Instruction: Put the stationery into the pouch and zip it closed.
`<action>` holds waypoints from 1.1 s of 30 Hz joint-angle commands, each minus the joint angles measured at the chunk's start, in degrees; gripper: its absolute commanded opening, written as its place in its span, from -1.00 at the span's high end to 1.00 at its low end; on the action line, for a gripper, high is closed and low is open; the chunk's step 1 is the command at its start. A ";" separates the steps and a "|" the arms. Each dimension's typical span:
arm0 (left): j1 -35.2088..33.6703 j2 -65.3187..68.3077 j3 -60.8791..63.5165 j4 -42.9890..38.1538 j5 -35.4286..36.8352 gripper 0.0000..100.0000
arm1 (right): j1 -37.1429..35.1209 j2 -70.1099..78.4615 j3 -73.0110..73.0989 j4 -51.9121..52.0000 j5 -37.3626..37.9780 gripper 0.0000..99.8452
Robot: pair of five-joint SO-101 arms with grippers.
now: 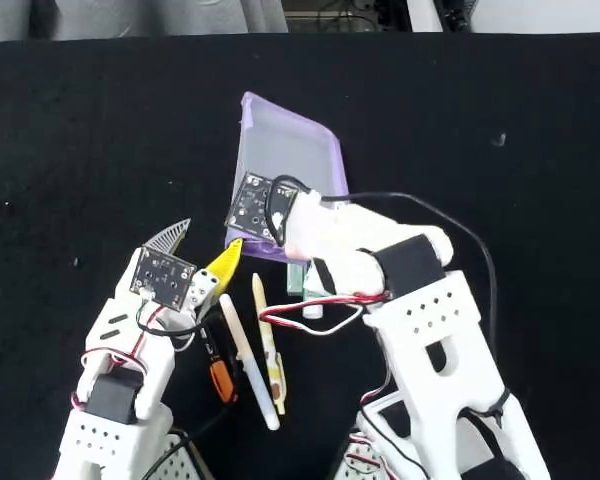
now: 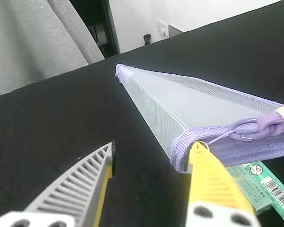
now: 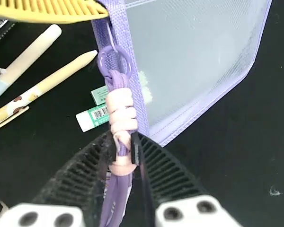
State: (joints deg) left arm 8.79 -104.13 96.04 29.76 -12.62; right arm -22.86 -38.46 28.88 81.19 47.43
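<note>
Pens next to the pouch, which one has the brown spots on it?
The cream pen with the pointed tip. The white pen beside it is plain, with a pale blue end.

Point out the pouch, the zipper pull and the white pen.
pouch (image 1: pixel 285 150), high view, on its mesh face.
zipper pull (image 3: pixel 120 106), right wrist view, on the pink wrapped cord.
white pen (image 1: pixel 248 362), high view, on the middle of its barrel.

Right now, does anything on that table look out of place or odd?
Nothing is spilled or broken. One oddity: the right pincer is clamped on the zipper pull of the pouch, yet the pens and eraser lie on the table outside it.
</note>
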 commanded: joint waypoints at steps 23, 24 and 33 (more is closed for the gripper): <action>1.63 -0.09 1.36 -4.22 -4.40 0.50 | 0.35 -1.36 -3.21 0.62 0.79 0.98; 1.63 -0.09 1.36 -4.66 -4.40 0.50 | 0.35 -1.36 -3.21 0.62 0.79 0.98; 1.63 0.00 1.36 -4.48 -8.35 0.50 | 0.35 -1.27 -3.21 0.62 0.79 0.98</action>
State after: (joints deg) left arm 10.20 -104.13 96.04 26.68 -18.07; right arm -22.86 -38.46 28.88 81.36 47.78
